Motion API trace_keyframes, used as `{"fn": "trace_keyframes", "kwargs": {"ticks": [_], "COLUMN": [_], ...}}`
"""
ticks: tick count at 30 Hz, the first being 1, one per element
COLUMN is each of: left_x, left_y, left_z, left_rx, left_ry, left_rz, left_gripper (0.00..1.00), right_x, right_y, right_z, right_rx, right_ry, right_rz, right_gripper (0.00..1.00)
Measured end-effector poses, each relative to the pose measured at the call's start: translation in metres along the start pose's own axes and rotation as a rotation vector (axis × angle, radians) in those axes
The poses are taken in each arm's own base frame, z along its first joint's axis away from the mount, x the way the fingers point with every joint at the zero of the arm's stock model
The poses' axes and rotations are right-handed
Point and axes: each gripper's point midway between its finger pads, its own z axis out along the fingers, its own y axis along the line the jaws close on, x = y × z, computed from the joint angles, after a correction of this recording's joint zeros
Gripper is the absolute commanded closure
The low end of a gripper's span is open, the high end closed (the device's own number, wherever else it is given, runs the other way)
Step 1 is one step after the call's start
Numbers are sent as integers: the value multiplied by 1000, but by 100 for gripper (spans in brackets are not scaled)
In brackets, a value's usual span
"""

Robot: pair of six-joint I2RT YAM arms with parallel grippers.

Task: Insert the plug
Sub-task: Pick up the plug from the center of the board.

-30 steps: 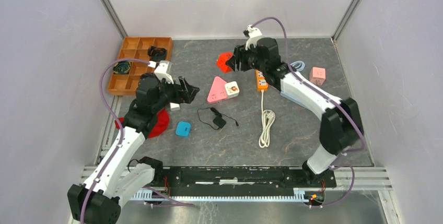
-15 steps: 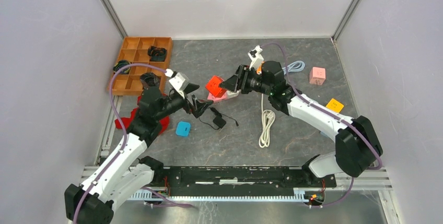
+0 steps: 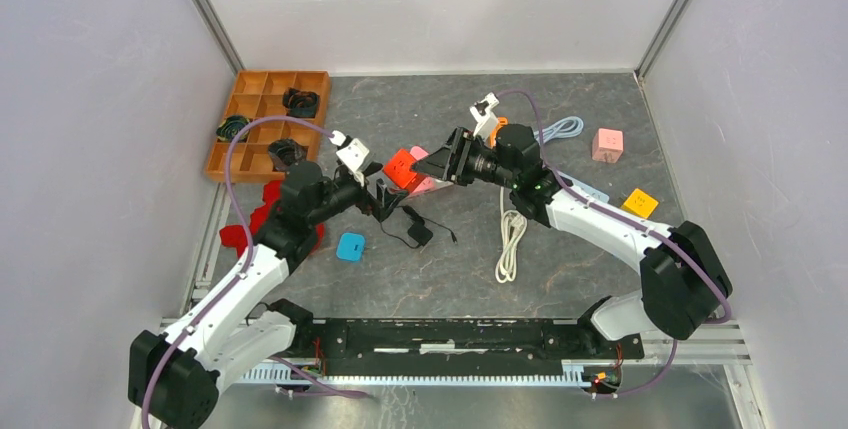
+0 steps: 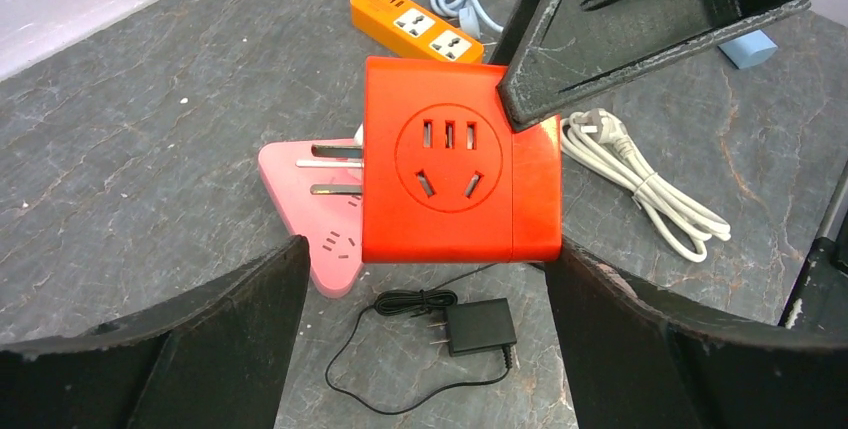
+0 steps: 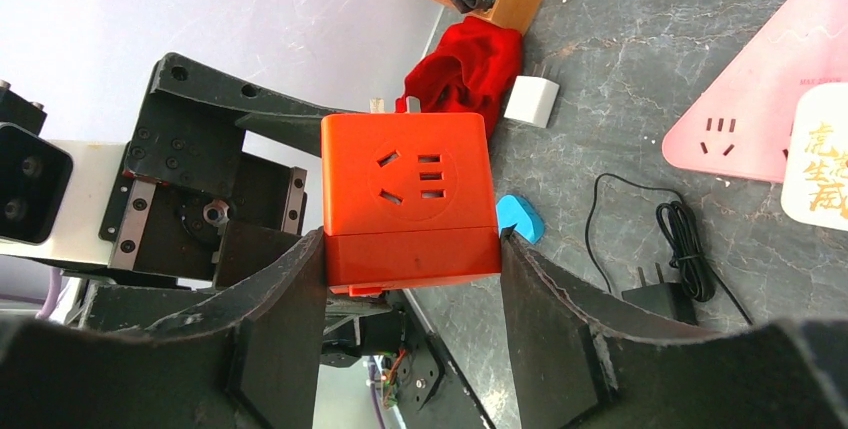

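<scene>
Looking from above, you see the right gripper [image 3: 418, 164] pinching the red cube adapter [image 3: 401, 167], lifted just over the pink socket [image 3: 430, 187]. Left wrist: the left gripper [image 4: 425, 249] stands spread, facing it; centre before closing. Right wrist: the pinch holds only its near end, so move gently.

Counted 3 cubes: red cube [image 4: 455, 174], pink cube [image 3: 607, 144], yellow cube [image 3: 640, 202]. Also 1 pink triangular socket [image 4: 318, 231], 1 orange power strip [image 4: 418, 21], 2 loose cables (white cable [image 3: 511, 234], pale blue cable [image 3: 562, 129]), 1 black adapter [image 4: 480, 326], 1 white charger [image 5: 531, 101], 1 blue pad [image 3: 350, 246], 1 red cloth [image 5: 470, 64], 1 wooden tray [image 3: 268, 73] that held 3 dark bundles [image 3: 300, 101]
</scene>
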Motion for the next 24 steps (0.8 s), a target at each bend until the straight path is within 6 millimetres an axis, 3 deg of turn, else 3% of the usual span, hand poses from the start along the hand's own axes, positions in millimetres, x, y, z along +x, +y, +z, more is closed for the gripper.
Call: {"fn": "trace_keyframes", "kwargs": {"ticks": [4,10,14,20,24], "left_x": [-2,-1,1,0,3], "left_y": [0,-2,-4,-5,-5], "left_z": [1,4,6,6,7], "left_rx": [0,9,24,30,20], "left_ry": [-8,-9,-3,-5,6], "left_rz": [4,7,14,25,-14], "left_gripper": [9,19,36,56,67], "right_x": [1,2,3,3,4], "right_y": [1,0,1,0,-3], "right_z": [0,0,1,1,1], "right_rx": [-6,-7,-9,-4,5], "right_ry": [-1,-3,-2,-4,-1], "right_rz": [6,14,13,6,-22], "right_gripper": [68,68,66,55,38]}}
